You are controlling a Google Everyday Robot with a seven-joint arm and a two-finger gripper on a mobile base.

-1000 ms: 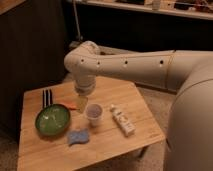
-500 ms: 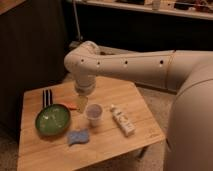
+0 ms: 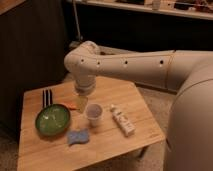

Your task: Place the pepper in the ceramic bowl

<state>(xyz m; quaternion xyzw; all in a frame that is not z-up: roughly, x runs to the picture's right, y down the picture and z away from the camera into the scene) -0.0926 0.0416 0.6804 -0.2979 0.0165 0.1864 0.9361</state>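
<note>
The green ceramic bowl (image 3: 52, 120) sits at the left of the wooden table (image 3: 115, 137). The pepper (image 3: 72, 106) is a small orange piece lying on the table just right of the bowl's rim, partly hidden by my gripper. My gripper (image 3: 81, 104) hangs straight down from the white arm (image 3: 130, 65), right over the pepper and next to the bowl.
A small white cup (image 3: 94, 114) stands just right of the gripper. A blue sponge (image 3: 78, 136) lies in front of the bowl. A white labelled tube (image 3: 122, 120) lies to the right. Dark utensils (image 3: 47, 97) lie behind the bowl. Dark cabinets stand behind the table.
</note>
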